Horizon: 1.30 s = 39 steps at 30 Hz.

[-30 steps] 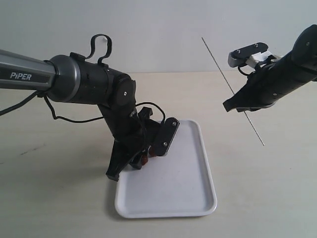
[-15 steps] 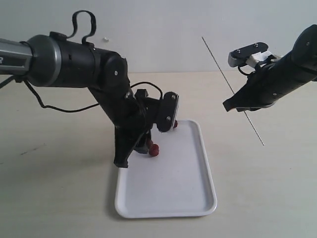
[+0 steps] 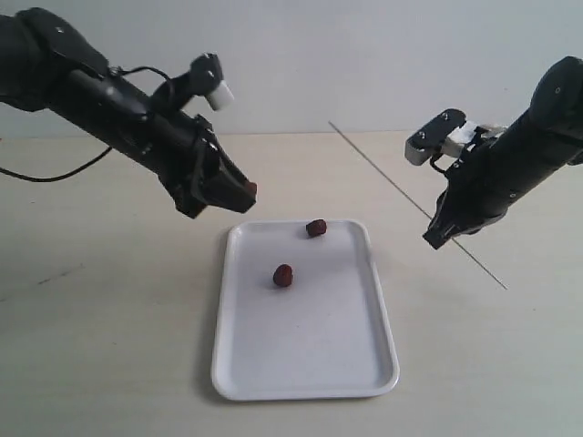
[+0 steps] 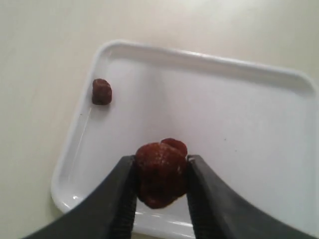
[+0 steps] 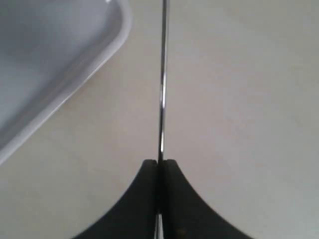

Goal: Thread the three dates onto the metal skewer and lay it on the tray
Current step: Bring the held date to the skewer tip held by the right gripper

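Observation:
My left gripper [image 3: 239, 189] hangs above the table just left of the white tray [image 3: 310, 350], shut on one date [image 4: 161, 173]. Two more dates lie on the tray: one near its far rim [image 3: 316, 228], one nearer the middle [image 3: 283, 275]. In the left wrist view the middle one [image 4: 175, 145] peeks out behind the held date and the other [image 4: 101, 91] sits by the rim. My right gripper [image 3: 434, 238] is shut on the thin metal skewer [image 3: 383, 173], which slants in the air right of the tray, its long end toward the left arm. In the right wrist view the skewer [image 5: 162, 89] runs straight out from the closed fingertips.
The tray stands on a pale tabletop [image 3: 109, 346] before a plain wall. A tray corner [image 5: 60, 59] shows beside the skewer in the right wrist view. A black cable [image 3: 55, 173] trails from the left arm.
The left arm has lifted off the tray and swung up and left with a date in its jaws, uncovering the two others. The right gripper has dropped slightly and tilted the skewer flatter.

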Motion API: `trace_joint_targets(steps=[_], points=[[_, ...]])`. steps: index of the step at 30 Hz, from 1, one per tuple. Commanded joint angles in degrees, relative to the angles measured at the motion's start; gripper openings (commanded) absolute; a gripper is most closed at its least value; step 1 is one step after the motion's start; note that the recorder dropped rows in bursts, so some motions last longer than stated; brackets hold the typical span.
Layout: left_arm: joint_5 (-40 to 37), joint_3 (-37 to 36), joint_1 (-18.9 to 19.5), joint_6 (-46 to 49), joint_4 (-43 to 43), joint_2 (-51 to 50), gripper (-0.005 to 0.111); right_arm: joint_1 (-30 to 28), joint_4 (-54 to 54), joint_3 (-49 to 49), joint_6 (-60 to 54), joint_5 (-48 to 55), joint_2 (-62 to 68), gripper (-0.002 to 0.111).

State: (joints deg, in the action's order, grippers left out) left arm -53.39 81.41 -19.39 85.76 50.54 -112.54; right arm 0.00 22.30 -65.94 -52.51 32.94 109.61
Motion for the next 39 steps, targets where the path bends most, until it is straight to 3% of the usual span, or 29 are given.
trace_joint_targets(steps=[1,4,6,15,39], points=[[-9.7,-0.1,5.6,4.8,11.9,0.8,0.032,-0.1,3.0,-0.1,-10.5,5.7,1.1,0.000],[-16.6,-0.1,10.8,5.9,17.0,0.8,0.032,-0.1,11.9,0.9,-27.6,10.9,1.2,0.000],[-16.6,-0.1,13.0,5.0,17.7,0.8,0.032,-0.1,18.5,1.0,-35.8,13.6,1.2,0.000],[-16.6,-0.1,14.9,2.5,18.2,0.8,0.032,-0.1,27.4,1.0,-50.8,25.2,1.2,0.000],[-16.6,-0.1,11.1,-0.9,19.4,0.8,0.032,-0.1,27.8,1.0,-47.8,22.3,1.2,0.000]])
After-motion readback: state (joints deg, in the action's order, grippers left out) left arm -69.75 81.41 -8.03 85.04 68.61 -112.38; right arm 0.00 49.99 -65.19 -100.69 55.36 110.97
